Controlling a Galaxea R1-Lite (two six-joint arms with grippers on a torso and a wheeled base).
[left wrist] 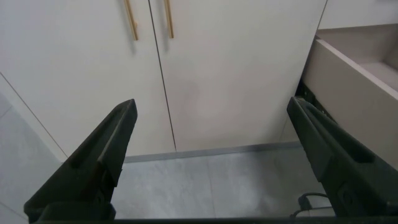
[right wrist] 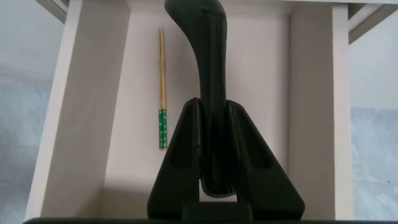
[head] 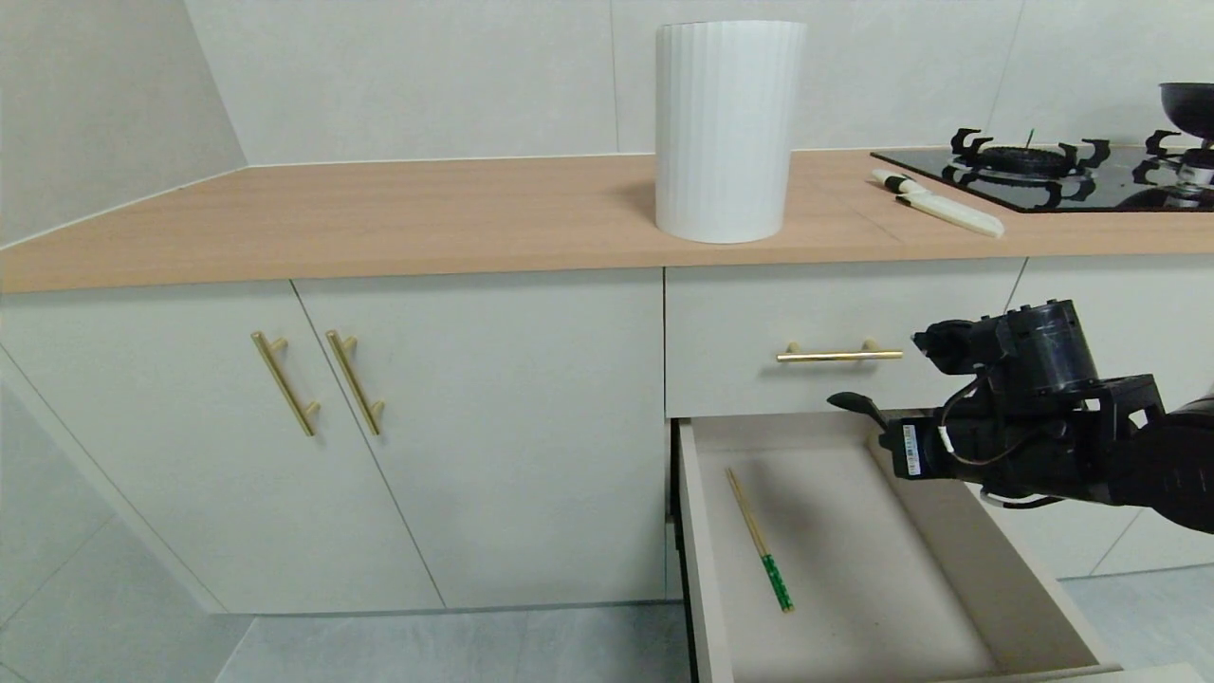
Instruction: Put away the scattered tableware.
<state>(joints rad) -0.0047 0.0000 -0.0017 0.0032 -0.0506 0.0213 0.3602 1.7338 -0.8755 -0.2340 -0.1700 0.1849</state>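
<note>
While your right gripper (head: 890, 434) hangs over the back right corner of the pulled-out pale grey drawer (head: 697, 531), its fingers are clamped tight on a slim black plastic utensil (head: 854, 403). The right wrist view shows both pads squeezed against the narrow handle, with the wider end sticking out past the fingertips. I can't tell whether that wide end is a spoon bowl or a flat paddle, so "utensil" it is. It's up in the air above the drawer, not resting on the drawer floor.

Inside the drawer you've got a pair of bamboo chopsticks with green patterned ends (head: 759, 541). They lie side by side and touching, close to the drawer's left wall, with the green ends toward the drawer's front edge. They're well apart from the utensil.

Your left gripper (left wrist: 211, 109) sits low down, facing the light cabinet doors with slim brass bar handles (head: 285, 379). Its two fingers are spread wide, and the drawer's side shows just off to one edge of that view.

Up on the wooden counter (head: 379, 213), a tall white ribbed cylindrical container (head: 726, 133) stands near the front edge, above the left end of the drawers. A knife with a cream handle and pale blade (head: 939, 204) lies flat farther right — just beside the front left corner of the black glass gas hob (head: 1043, 175). A black pot (head: 1190, 100) sits on the hob at the far right.
</note>
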